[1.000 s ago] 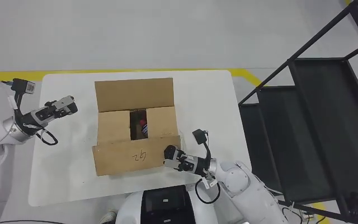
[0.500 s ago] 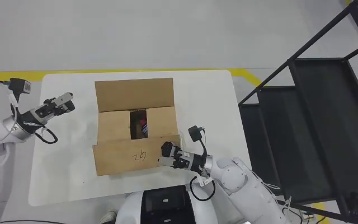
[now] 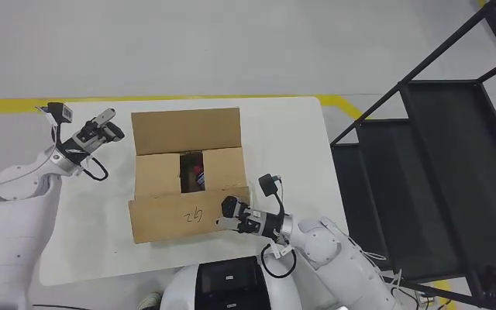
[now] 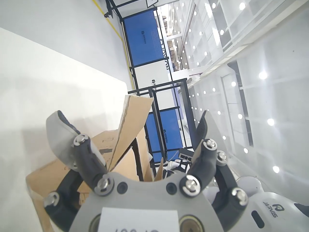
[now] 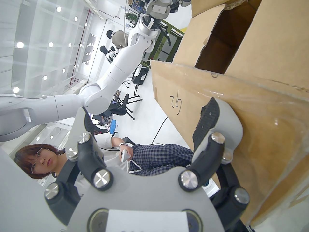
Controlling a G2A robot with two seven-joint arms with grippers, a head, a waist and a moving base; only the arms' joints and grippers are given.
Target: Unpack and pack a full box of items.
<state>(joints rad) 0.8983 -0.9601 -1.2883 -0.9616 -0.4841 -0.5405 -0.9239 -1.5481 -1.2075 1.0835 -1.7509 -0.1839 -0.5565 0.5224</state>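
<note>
My right gripper (image 5: 147, 117) has its fingers spread and empty, one beside the near flap of the brown cardboard box (image 3: 186, 167) on the white bench (image 3: 287, 139). My left gripper (image 4: 130, 124), fingers released, hangs near the box's far left corner. Inner flaps hide most of the contents.

Top view: high above, facing straight down on desk (image 3: 287, 132) and box (image 3: 186, 132). Left wrist view: close behind left hand (image 4: 130, 119), box just ahead of it. Right wrist view: close behind right hand (image 5: 147, 109), box alongside. All share the box.
</note>
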